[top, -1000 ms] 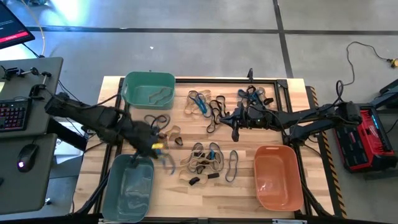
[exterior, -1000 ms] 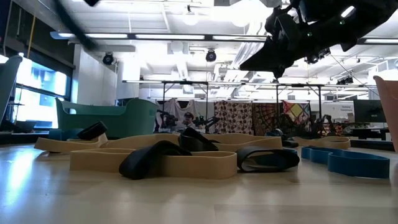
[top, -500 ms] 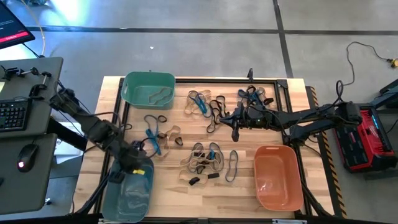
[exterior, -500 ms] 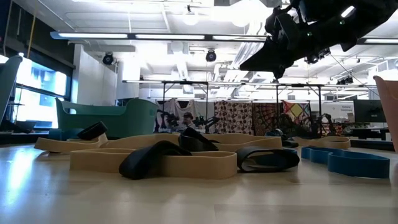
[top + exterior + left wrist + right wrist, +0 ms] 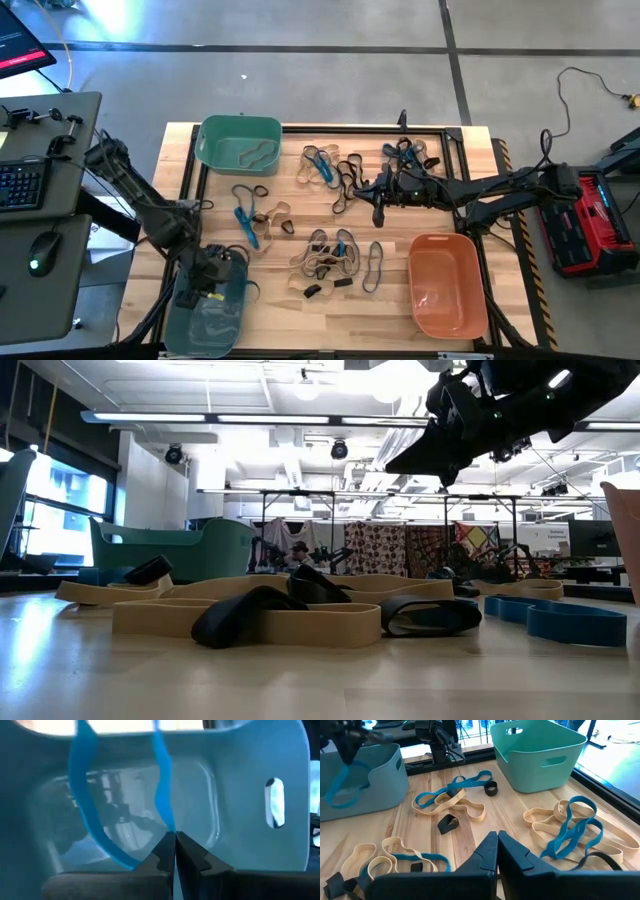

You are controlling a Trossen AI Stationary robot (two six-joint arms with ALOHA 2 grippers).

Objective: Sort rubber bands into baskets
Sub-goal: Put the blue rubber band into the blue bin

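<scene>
My left gripper (image 5: 212, 272) is shut on a blue rubber band (image 5: 85, 805) over the far end of the grey-blue basket (image 5: 205, 315). The right wrist view shows the same band (image 5: 340, 787) dangling at that basket (image 5: 380, 775). The teal-green basket (image 5: 238, 145) stands at the far left and the orange basket (image 5: 447, 285) at the near right. Many tan, blue and black rubber bands (image 5: 330, 255) lie flat on the wood between them. My right gripper (image 5: 378, 218) hovers shut above the table's middle, holding nothing. My left gripper pinches one strand of the blue band (image 5: 167, 822) between its two fingertips. The fingers slant steeply downward. The band hangs below them as a slack open loop, lifted clear of the table, with the grey-blue basket's inside (image 5: 210, 815) behind it.
A black frame (image 5: 360, 128) runs round the work area. More bands (image 5: 405, 155) lie at the far side (image 5: 335, 170) and near the right arm. A desk with a keyboard and a mouse (image 5: 40, 264) stands left of the table.
My left gripper has swung from beside the middle pile toward the table's near left and downward, rolling as it went. It has stayed shut. The blue band went with it, lifted clear, and now hangs at the grey-blue basket.
</scene>
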